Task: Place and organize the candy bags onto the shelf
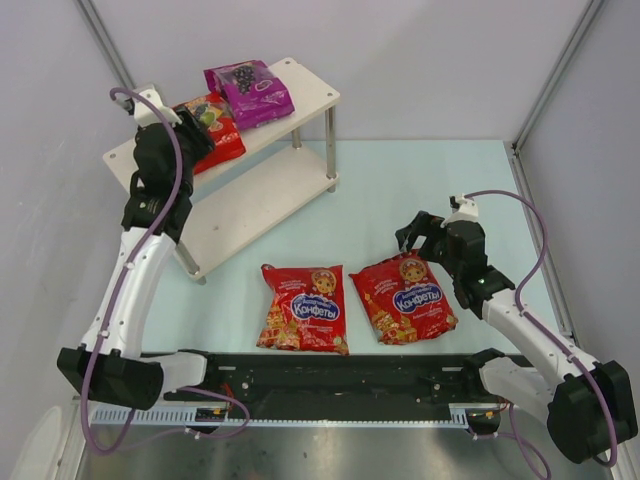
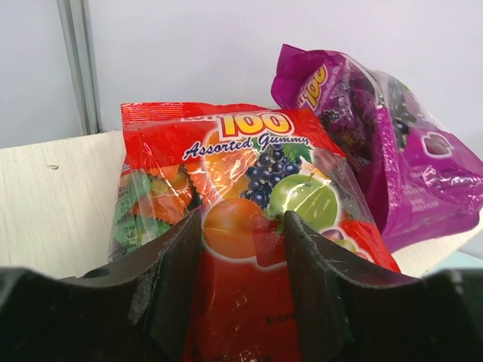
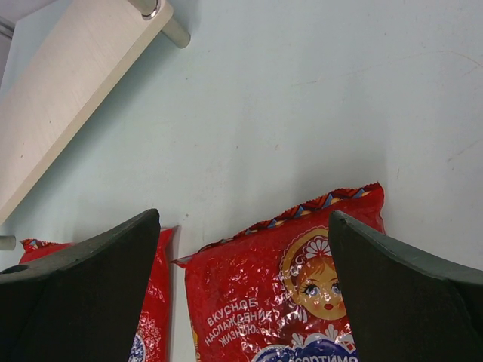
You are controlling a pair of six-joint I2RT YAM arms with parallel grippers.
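The shelf stands at the far left. On its top board lie the purple grape bag and, left of it, the red fruit-print bag. My left gripper is over the near end of the fruit-print bag. In the left wrist view the left gripper is half closed, with the fruit-print bag filling the gap, the purple bag beside it. Two red bags with blue oval logos lie flat on the table. My right gripper hovers open over the far end of the right one.
The shelf's lower board is bare; it shows in the right wrist view with a metal leg. The other red bag's edge is at the lower left there. A black rail runs along the near edge.
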